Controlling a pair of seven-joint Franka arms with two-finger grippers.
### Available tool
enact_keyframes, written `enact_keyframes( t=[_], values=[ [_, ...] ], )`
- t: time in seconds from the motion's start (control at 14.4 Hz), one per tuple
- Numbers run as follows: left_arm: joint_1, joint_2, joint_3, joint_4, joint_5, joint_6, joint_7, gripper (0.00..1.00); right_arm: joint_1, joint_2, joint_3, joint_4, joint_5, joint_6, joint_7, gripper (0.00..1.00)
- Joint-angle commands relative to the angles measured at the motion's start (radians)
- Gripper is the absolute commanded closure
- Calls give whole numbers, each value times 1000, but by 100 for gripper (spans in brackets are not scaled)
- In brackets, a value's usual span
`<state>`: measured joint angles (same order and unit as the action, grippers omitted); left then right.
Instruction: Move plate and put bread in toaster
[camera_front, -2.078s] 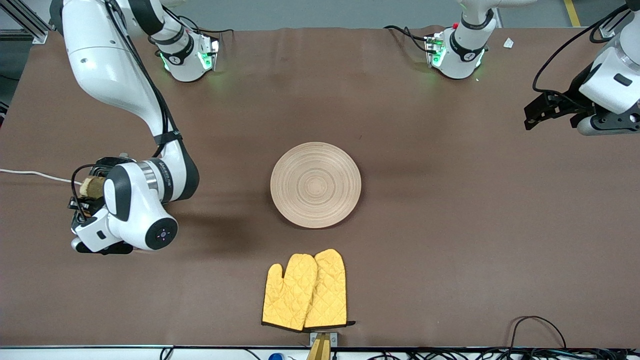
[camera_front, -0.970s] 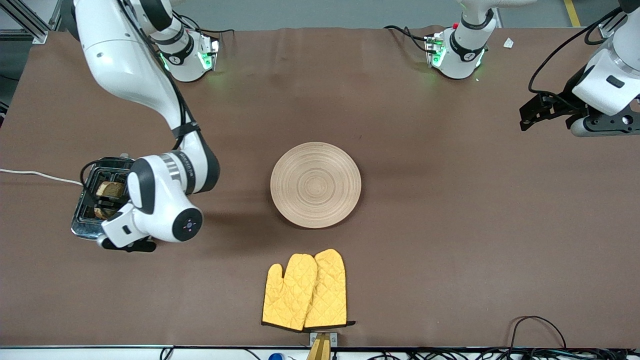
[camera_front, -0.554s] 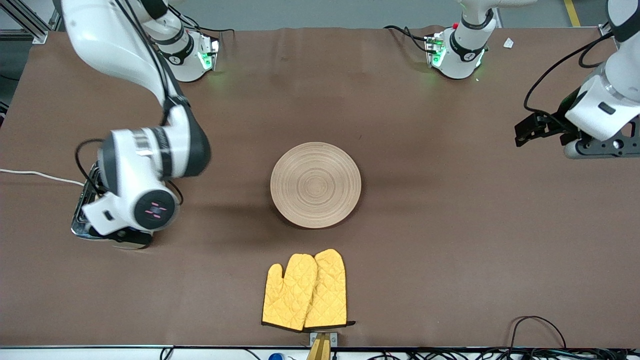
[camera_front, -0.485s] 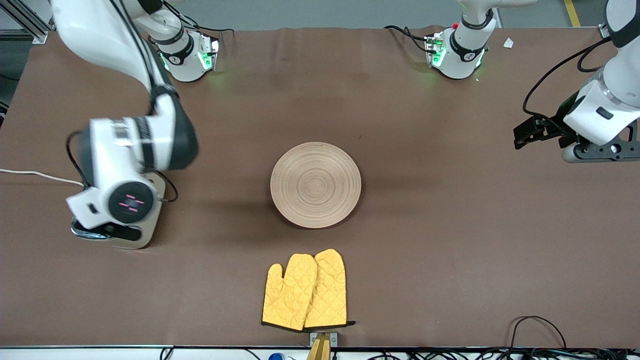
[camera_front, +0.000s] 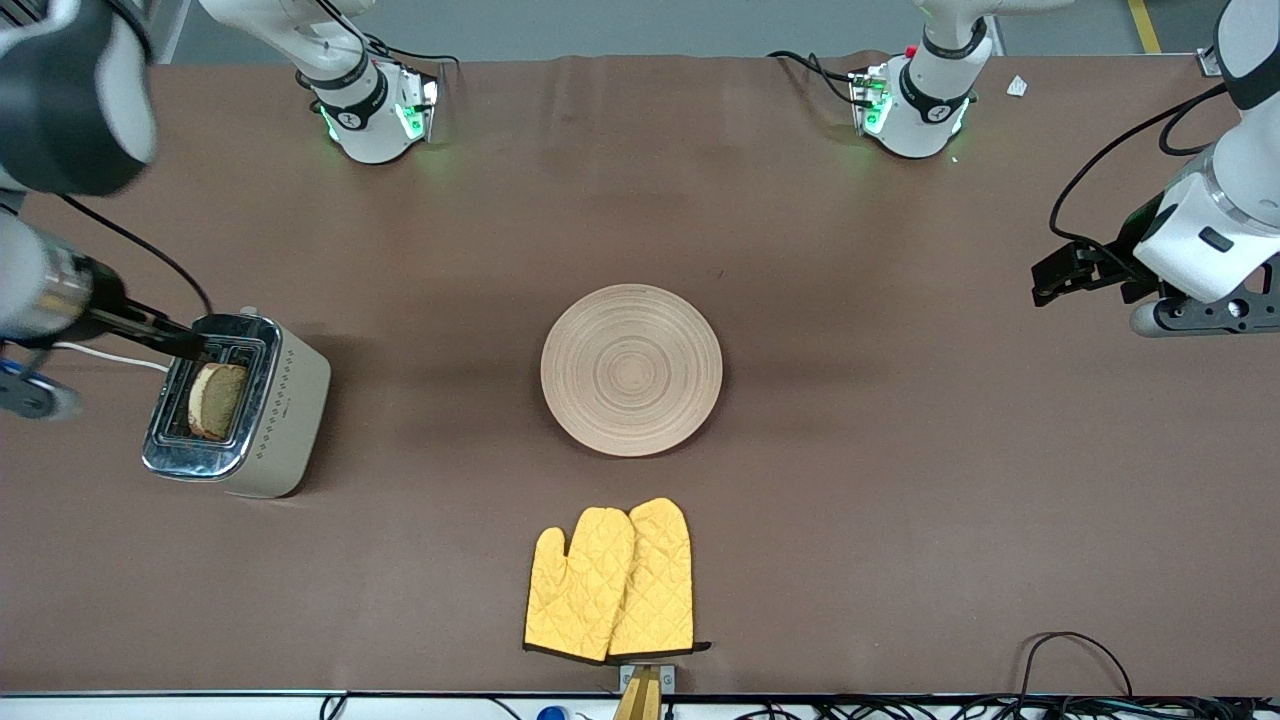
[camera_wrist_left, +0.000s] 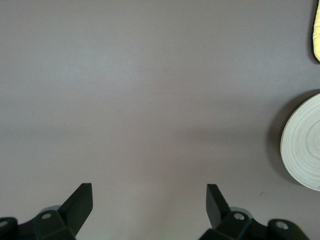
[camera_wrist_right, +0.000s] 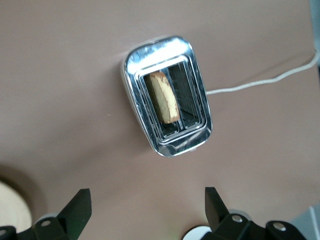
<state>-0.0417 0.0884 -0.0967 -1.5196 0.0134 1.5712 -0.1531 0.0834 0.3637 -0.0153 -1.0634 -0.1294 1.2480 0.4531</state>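
Observation:
The cream toaster (camera_front: 285, 420) stands at the right arm's end of the table. The brown bread slice (camera_front: 215, 400) stands in its slot on the plate's side, its top poking out. The round beige plate (camera_front: 630, 370) lies bare at the table's middle. My right gripper (camera_wrist_right: 147, 192) is open and empty, high over the table beside the toaster (camera_wrist_right: 135, 95) and bread (camera_wrist_right: 162, 97). My left gripper (camera_front: 1062, 275) is open and empty over bare table at the left arm's end; its wrist view (camera_wrist_left: 150, 187) shows the plate's edge (camera_wrist_left: 305, 145).
A pair of yellow oven mitts (camera_front: 610, 580) lies nearer the front camera than the plate. The toaster's white cord (camera_front: 100, 355) runs off the table's edge at the right arm's end. The right arm (camera_front: 60, 100) looms large at that end.
My right gripper has let go of the bread, which now stands in the toaster slot, and the arm has risen high and swung away. The left arm shifted slightly.

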Motion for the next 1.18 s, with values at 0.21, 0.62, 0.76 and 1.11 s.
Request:
enact_keyframes(
  t=[0.21, 0.62, 0.76, 1.11],
  values=[
    [5, 2, 5, 22, 17, -13, -2, 0, -138, -217, 14, -267, 86, 205, -273, 0],
    [3, -50, -3, 9, 19, -17, 10, 0, -197, -362, 12, -520, 132, 404, -390, 0],
    [2, -82, -3, -19, 19, -16, 10, 0, -203, -361, 11, -520, 134, 398, -406, 0],
    [3, -91, -3, -13, 19, -20, 42, 0, -200, -361, 12, -520, 134, 393, -407, 0]
  ],
)
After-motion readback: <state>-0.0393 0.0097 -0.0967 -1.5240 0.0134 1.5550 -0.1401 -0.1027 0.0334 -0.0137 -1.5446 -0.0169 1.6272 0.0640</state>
